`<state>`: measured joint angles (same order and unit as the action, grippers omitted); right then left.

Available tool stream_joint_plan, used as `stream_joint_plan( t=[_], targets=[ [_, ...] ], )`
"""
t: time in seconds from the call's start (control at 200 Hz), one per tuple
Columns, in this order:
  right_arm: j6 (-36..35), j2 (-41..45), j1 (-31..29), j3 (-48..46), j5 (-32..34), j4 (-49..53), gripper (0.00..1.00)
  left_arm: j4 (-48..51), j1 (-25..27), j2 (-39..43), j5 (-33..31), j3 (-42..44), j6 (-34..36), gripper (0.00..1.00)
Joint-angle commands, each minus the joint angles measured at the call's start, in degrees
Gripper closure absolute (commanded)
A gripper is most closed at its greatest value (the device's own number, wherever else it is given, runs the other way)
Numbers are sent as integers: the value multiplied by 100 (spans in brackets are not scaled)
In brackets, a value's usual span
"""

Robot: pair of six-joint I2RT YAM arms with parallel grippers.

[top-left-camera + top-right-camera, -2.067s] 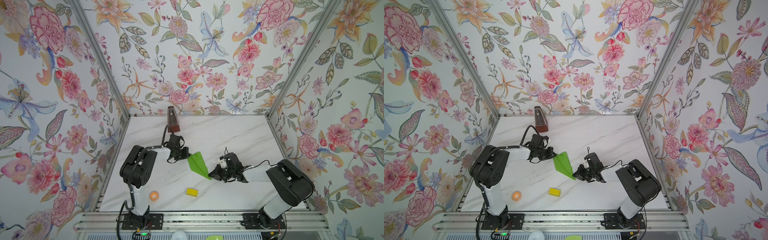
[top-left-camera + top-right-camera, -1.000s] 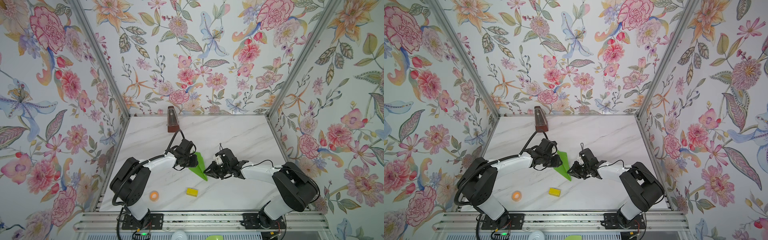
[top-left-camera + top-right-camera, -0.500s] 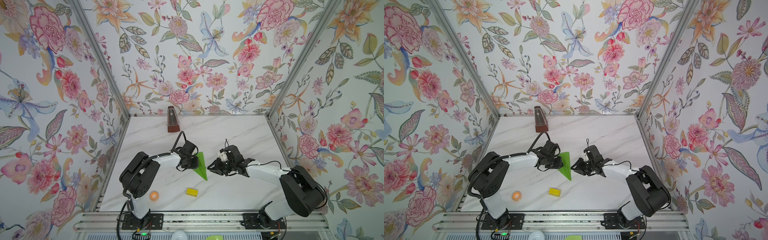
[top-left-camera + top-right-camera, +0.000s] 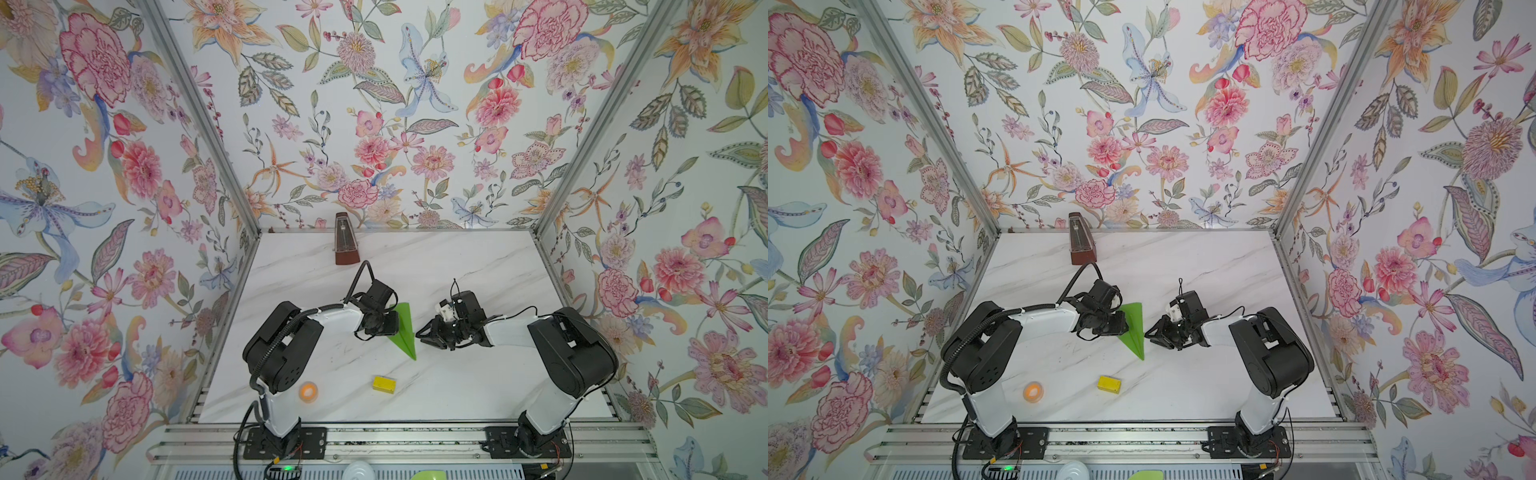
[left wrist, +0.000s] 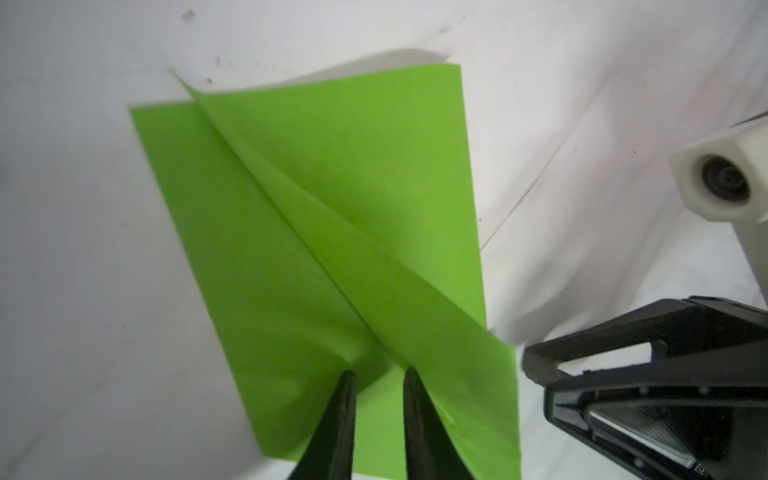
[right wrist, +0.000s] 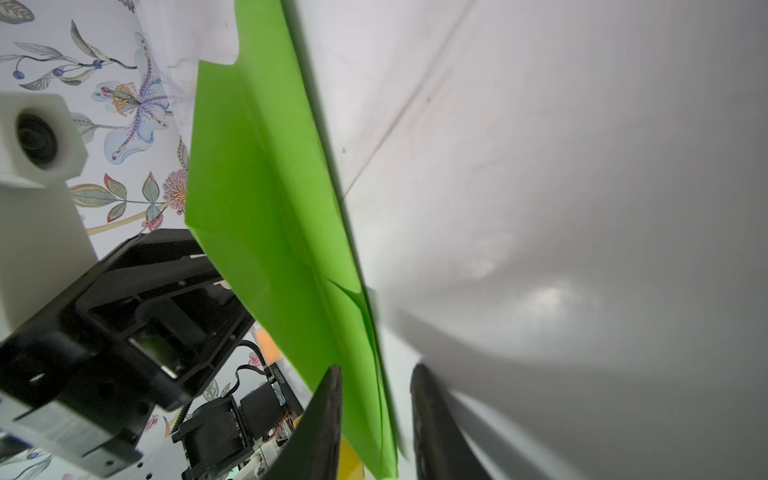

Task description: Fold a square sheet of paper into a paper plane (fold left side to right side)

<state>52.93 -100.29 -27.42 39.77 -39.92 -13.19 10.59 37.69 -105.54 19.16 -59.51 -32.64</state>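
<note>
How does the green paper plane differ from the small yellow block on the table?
Shape: the paper plane is thin, creased and pointed; the yellow block is a short thick box. Colour: the plane is lime green; the block is yellow. Place: the plane lies between the left hand and the right hand; the block sits alone, nearer the front edge. Both rest on the white marble table.
</note>
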Motion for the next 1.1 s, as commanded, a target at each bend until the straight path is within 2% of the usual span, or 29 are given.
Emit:
stream_joint_plan(
  t=[0.0,0.235,0.505,0.806,1.096],
  targets=[
    [211,-294,-77,-39,-278,-581,69,190,-13,-230,-54,-35,82,76],
    [663,-561,-179,-127,-498,-1414,70,139,-15,-289,0,-17,65,77],
    [712,-527,-246,-136,-448,-1483,79,93,-32,-205,18,18,40,77],
    [137,-72,-240,41,195,-220,99,161,-121,321,-108,104,69,77],
    [-419,703,-226,296,868,1121,100,503,-242,753,-224,50,238,77]
  ],
)
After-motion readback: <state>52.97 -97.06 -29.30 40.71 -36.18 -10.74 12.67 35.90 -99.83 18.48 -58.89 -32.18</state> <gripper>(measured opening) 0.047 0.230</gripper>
